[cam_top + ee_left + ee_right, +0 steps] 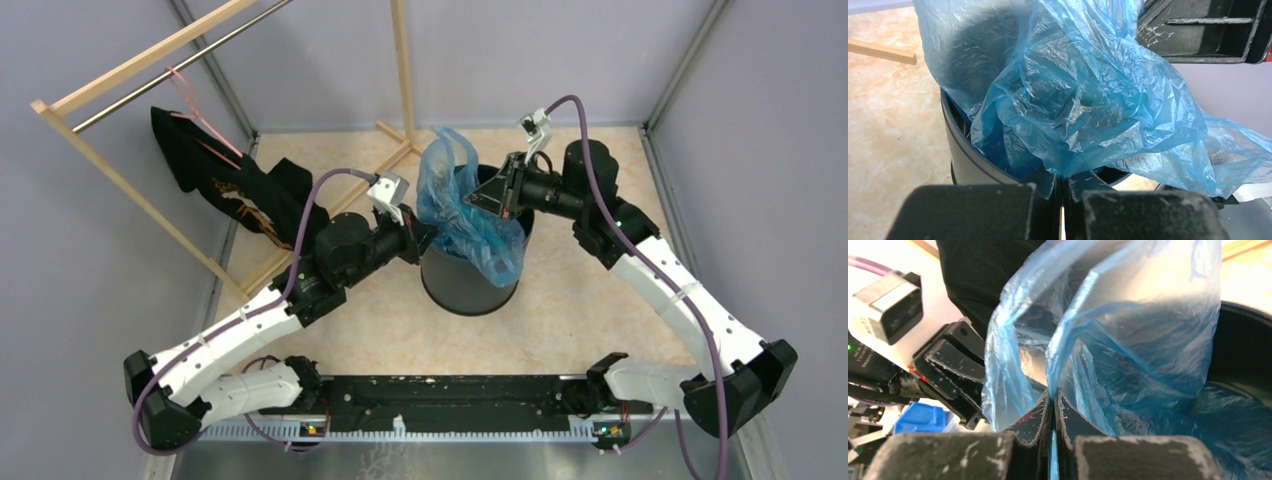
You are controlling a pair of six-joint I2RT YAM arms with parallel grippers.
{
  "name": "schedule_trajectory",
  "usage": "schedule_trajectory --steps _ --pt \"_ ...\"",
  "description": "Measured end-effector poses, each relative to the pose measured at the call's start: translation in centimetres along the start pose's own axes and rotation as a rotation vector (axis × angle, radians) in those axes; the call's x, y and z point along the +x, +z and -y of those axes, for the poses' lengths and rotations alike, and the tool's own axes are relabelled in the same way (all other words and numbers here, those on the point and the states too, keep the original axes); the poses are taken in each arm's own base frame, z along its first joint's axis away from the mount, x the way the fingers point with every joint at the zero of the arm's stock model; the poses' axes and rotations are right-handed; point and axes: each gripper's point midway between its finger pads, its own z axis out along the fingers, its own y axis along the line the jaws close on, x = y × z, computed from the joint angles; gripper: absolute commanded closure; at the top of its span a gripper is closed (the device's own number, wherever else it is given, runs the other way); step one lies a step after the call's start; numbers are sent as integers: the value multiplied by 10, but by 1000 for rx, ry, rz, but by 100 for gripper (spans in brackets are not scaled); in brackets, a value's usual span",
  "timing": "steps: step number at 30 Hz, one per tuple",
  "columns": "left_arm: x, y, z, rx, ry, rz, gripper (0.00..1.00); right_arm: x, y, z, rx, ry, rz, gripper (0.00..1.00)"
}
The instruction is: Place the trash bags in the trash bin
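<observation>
The light-blue trash bag [462, 205] billows over the mouth of the dark round trash bin [470, 285], partly inside it and partly draped over its front rim. My left gripper [418, 237] is at the bin's left rim, shut on a fold of the bag [1073, 100]; the film runs into its closed jaws [1064, 181]. My right gripper [492, 197] is over the bin's far right rim, shut on the bag's edge [1128, 330], with blue film pinched between its fingertips [1052, 397]. The bin's rim [955, 132] shows on the left and its inside [1243, 350] on the right.
A wooden clothes rack [130, 70] stands at the back left with a black garment [215, 180] hanging on it; its wooden foot [385, 165] runs close behind the bin. Grey walls close in the table on three sides.
</observation>
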Motion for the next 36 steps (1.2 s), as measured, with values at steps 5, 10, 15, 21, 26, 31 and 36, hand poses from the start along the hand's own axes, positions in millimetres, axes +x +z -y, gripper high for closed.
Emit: schedule_trajectory --steps 5,10,15,21,26,31,36 --pt "4 -5 -6 -33 0 -19 78 -1 0 6 32 19 16 100" --pt "9 -13 -16 -119 -6 -114 31 -18 -11 1 59 -20 100 100" --pt "-23 -37 -3 -101 1 -97 16 -25 -17 0 75 -37 134 100" --pt "-89 -77 20 -63 -9 17 19 -24 -16 2 76 -53 137 100" --pt "-152 -63 49 -5 -7 107 27 -25 -18 1 72 -71 142 100" --pt "-160 -7 52 -52 20 54 30 -25 -18 2 75 -85 140 100" --pt "-130 31 31 -189 75 -45 21 -25 -20 3 84 -99 141 100"
